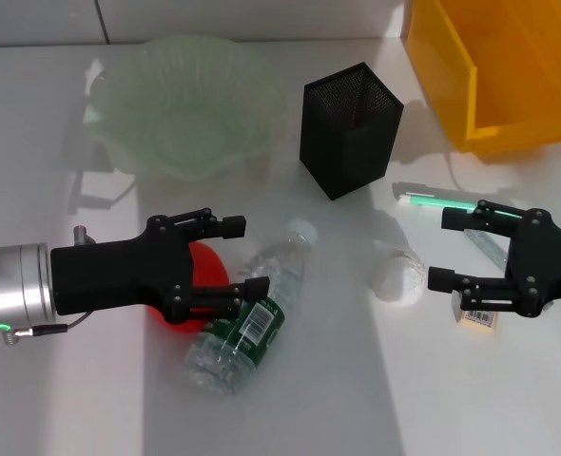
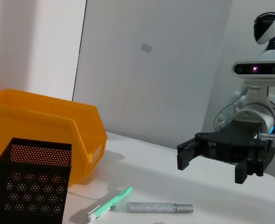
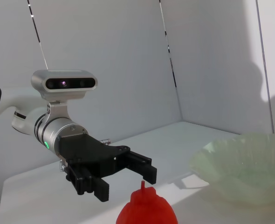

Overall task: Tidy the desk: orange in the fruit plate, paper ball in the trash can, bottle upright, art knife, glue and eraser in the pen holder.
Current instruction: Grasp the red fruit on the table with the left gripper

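Note:
My left gripper (image 1: 244, 258) is open over the red orange (image 1: 209, 268), its fingertips reaching past the fruit; the right wrist view shows this gripper (image 3: 126, 183) just behind the orange (image 3: 147, 212). A clear bottle (image 1: 252, 323) with a green label lies on its side beside them. My right gripper (image 1: 443, 250) is open, right of the white paper ball (image 1: 397, 280). The green art knife (image 1: 442, 201) and the silver glue stick (image 1: 490, 245) lie partly under it, and the eraser (image 1: 477, 320) lies at its near finger. The black mesh pen holder (image 1: 349, 128) stands at mid-back.
The pale green fruit plate (image 1: 185, 104) is at the back left. A yellow bin (image 1: 494, 66) stands at the back right. The left wrist view shows the pen holder (image 2: 32, 186), bin (image 2: 44, 121), knife (image 2: 112, 203), glue (image 2: 158, 207) and right gripper (image 2: 212, 167).

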Robot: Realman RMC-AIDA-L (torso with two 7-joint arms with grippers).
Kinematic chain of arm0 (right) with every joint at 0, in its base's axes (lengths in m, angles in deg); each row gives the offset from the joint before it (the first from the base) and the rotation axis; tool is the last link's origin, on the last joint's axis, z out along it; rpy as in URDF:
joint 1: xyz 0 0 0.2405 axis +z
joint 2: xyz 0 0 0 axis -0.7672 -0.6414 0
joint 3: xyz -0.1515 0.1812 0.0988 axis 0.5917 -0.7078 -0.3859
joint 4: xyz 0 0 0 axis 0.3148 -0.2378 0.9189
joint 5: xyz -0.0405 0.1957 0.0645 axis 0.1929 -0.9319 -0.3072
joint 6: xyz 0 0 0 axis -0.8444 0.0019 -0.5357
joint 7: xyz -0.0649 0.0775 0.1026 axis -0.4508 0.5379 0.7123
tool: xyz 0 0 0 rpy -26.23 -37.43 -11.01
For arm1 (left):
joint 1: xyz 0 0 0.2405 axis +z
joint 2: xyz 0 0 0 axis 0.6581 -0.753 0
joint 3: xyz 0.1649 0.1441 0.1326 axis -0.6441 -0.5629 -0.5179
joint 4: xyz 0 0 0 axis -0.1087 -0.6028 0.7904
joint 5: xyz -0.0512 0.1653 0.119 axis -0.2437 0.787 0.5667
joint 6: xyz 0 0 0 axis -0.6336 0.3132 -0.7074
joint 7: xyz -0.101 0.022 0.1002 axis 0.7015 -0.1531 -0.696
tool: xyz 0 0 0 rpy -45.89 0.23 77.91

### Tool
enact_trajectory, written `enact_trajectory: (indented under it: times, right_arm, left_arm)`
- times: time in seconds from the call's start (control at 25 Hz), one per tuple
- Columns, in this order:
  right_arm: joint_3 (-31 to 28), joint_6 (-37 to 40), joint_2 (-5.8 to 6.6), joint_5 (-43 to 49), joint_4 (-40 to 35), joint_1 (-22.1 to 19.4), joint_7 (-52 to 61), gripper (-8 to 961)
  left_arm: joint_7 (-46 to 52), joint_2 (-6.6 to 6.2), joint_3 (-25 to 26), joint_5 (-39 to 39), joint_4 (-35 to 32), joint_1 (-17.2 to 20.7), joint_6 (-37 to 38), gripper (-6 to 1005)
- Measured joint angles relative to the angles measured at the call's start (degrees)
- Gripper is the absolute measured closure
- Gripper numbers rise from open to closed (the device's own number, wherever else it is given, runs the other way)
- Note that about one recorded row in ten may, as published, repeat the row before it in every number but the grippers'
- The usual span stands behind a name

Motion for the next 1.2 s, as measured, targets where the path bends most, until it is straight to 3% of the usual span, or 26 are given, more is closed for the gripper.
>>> enact_trajectory:
  times: [0.64,0.88,1.2]
  right_arm:
    - [-0.24,-0.32,0.04,-0.2,0.01,-0.34,0.01,116]
    - [-0.3,-0.32,0.04,-0.21,0.01,-0.42,0.01,116]
    - [-0.14,-0.3,0.04,-0.22,0.01,0.03,0.01,116]
  left_arm:
    - [-0.14,0.0,0.43,-0.14,-0.08,0.42,-0.49,200]
    - [-0.59,-0.09,5.33,-0.49,-0.08,2.76,-6.67,218]
    - [-0.64,-0.06,5.17,0.67,0.74,3.39,-12.58,242]
